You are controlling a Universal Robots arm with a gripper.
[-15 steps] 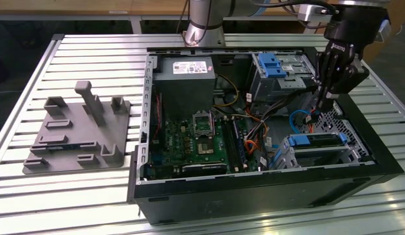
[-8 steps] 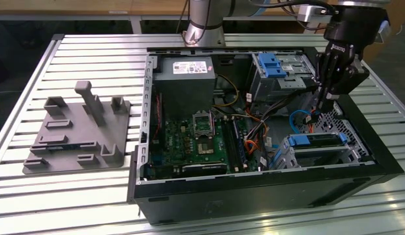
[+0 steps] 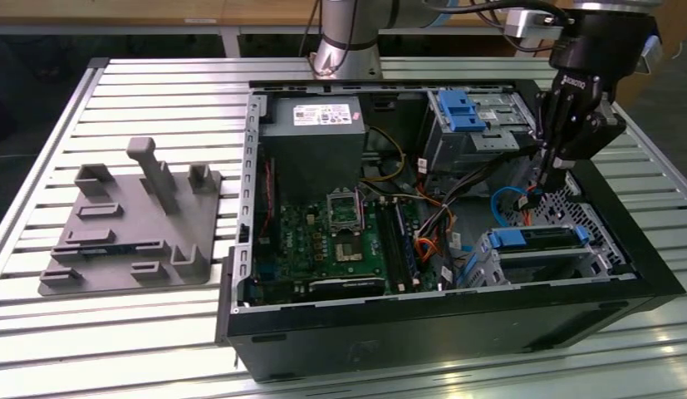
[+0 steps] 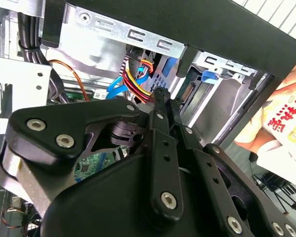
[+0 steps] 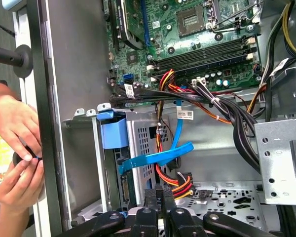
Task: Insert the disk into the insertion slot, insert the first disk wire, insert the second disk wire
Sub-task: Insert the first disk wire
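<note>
- Slatted metal worktop [image 3: 154,332] carries an open computer case [image 3: 432,328], and my arm reaches into the case at the exterior view's right.
- The disk [image 3: 539,238] in its blue carrier sits already inside the insertion slot [image 3: 548,268], so I judge the first step as done.
- My claw [image 5: 163,195] is closed together on what I take for the black plug of a disk wire [image 5: 181,184] with red and yellow strands, near the disk's rear edge.
- I judge a wire step is in hand; it calls for lining the plug up with the disk's connector and pushing straight.
- Of the flat blue cable [image 5: 160,158], I cannot tell if it is plugged.
- A person's hands [image 5: 15,143] are just outside the case wall, so I would go slowly.
</note>
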